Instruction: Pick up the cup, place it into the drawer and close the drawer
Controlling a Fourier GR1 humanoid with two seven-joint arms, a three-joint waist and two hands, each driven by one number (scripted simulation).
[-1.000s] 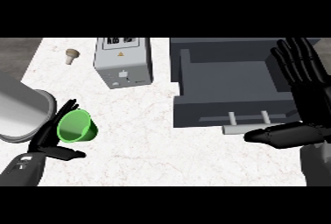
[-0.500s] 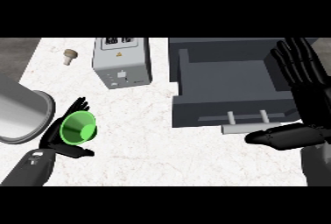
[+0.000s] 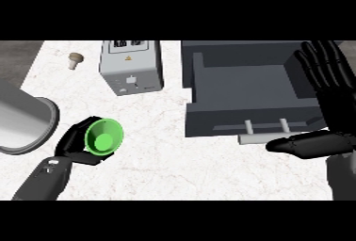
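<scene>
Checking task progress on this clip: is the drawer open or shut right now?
Open. The drawer is pulled out, its grey inside showing with nothing in it, handle toward the robot. The green cup is outside it, in the left hand.

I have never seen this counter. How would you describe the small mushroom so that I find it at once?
Start from the white marble counter and go to its far left corner. There, to the left of the upright grey toaster, lies the mushroom, apart from everything else. It is the smallest thing on the counter and the only beige one, with a rounded cap on a short stem.
</scene>
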